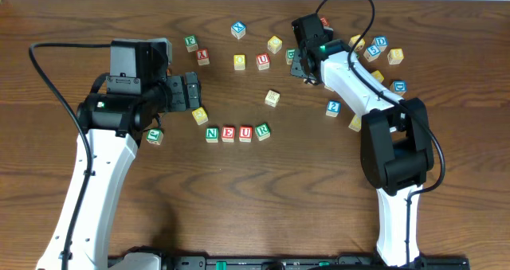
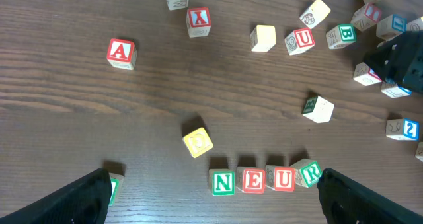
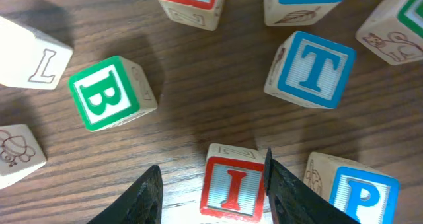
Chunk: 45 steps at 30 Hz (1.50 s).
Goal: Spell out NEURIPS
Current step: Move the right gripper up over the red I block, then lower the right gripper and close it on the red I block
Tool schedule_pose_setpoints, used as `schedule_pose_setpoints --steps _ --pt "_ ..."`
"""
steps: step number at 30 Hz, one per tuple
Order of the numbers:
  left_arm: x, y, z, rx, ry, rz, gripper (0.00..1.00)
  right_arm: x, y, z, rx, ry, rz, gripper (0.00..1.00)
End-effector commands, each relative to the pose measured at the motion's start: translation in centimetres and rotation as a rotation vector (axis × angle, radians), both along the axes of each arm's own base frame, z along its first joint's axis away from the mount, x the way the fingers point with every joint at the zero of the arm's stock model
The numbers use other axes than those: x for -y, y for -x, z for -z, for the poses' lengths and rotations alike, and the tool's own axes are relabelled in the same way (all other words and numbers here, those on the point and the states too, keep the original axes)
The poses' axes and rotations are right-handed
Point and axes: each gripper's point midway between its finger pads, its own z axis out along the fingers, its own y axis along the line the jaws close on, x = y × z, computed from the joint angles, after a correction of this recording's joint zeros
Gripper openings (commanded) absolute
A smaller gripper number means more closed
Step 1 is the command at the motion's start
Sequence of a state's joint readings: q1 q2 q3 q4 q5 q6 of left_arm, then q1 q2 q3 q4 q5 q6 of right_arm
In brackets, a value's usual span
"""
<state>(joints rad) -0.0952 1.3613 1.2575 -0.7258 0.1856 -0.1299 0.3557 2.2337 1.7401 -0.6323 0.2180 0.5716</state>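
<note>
Right gripper (image 3: 210,171) half-open astride red I cube (image 3: 231,187), not clamped, well apart from NEUR row (image 1: 237,133); off-centre jaws could twist it or nudge neighbouring P cube (image 3: 360,196); left gripper (image 2: 213,183) wide, empty.

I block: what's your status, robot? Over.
Left gripper open. Right gripper open, straddling the red I cube. NEUR row laid. P cube close alongside.

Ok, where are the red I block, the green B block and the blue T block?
red I block (image 3: 232,187), right wrist view, on the letter on its top face.
green B block (image 3: 100,100), right wrist view, on its green top face.
blue T block (image 3: 317,69), right wrist view, on the letter's stem.
</note>
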Motion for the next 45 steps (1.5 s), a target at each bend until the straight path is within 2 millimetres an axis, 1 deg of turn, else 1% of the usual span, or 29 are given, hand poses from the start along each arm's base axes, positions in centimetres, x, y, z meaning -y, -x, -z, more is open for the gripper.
schedule_pose_setpoints --steps 1,14,16,18,23,25,28,32,35,40,45 --pt "0.1 -0.2 -1.2 0.033 0.004 0.006 0.98 0.4 -0.4 -0.2 0.017 0.014 0.049 0.45" --pt "0.1 -0.2 -1.2 0.033 0.004 0.006 0.98 0.8 0.1 0.1 -0.007 0.019 0.074 0.44" --pt "0.1 -0.2 -1.2 0.033 0.004 0.006 0.98 1.0 0.2 0.1 -0.005 0.023 0.092 0.43" --pt "0.1 -0.2 -1.2 0.033 0.004 0.006 0.98 1.4 0.3 0.1 -0.005 0.035 0.118 0.39" --pt "0.1 -0.2 -1.2 0.033 0.004 0.006 0.98 1.5 0.5 0.3 -0.01 0.037 0.123 0.39" --pt "0.1 -0.2 -1.2 0.033 0.004 0.006 0.98 1.5 0.5 0.3 -0.012 0.037 0.123 0.38" --pt "0.1 -0.2 -1.2 0.033 0.004 0.006 0.98 1.4 0.6 0.9 -0.022 0.041 0.122 0.38" --pt "0.1 -0.2 -1.2 0.033 0.004 0.006 0.98 1.2 1.0 2.5 -0.051 0.044 0.124 0.38" --pt "0.1 -0.2 -1.2 0.033 0.004 0.006 0.98 0.6 1.1 3.3 -0.063 0.039 0.111 0.36" --pt "0.1 -0.2 -1.2 0.033 0.004 0.006 0.98 -0.1 0.6 3.0 -0.033 0.024 0.102 0.36" --pt "0.1 -0.2 -1.2 0.033 0.004 0.006 0.98 -0.1 0.5 3.0 -0.03 0.028 0.092 0.36"
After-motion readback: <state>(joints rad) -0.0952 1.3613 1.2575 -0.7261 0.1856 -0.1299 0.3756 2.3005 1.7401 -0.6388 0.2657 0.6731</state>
